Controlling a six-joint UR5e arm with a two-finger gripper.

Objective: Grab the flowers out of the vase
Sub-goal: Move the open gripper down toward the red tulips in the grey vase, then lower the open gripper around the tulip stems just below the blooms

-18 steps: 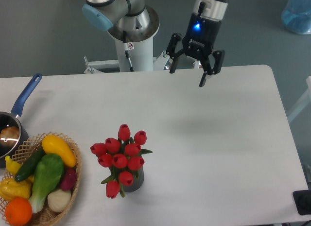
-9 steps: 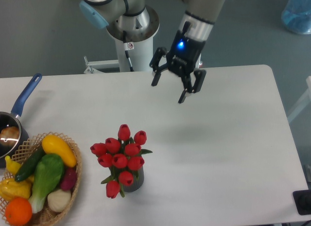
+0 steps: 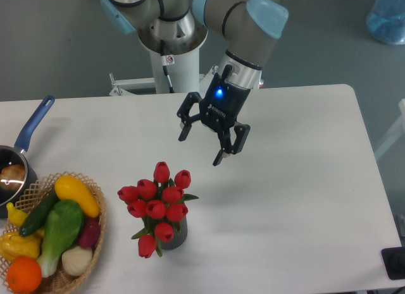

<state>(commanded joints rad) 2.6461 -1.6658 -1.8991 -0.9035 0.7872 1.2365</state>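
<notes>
The flowers (image 3: 156, 207), a bunch of red tulip buds with green leaves, stand in the vase (image 3: 176, 238), a small dark grey cylinder near the table's front. Most of the vase is hidden behind the buds. My gripper (image 3: 200, 148) is open and empty. It hangs above the table, up and to the right of the bunch, tilted toward it and not touching it.
A wicker basket (image 3: 93, 234) of mixed vegetables and an orange sits at the front left. A blue-handled saucepan (image 3: 24, 152) is at the left edge. The robot's base column (image 3: 172, 60) stands behind the table. A dark object (image 3: 394, 263) is at the front right corner.
My gripper has moved from the table's far edge forward, left and down toward the flowers, staying open. The flowers and vase have not moved.
</notes>
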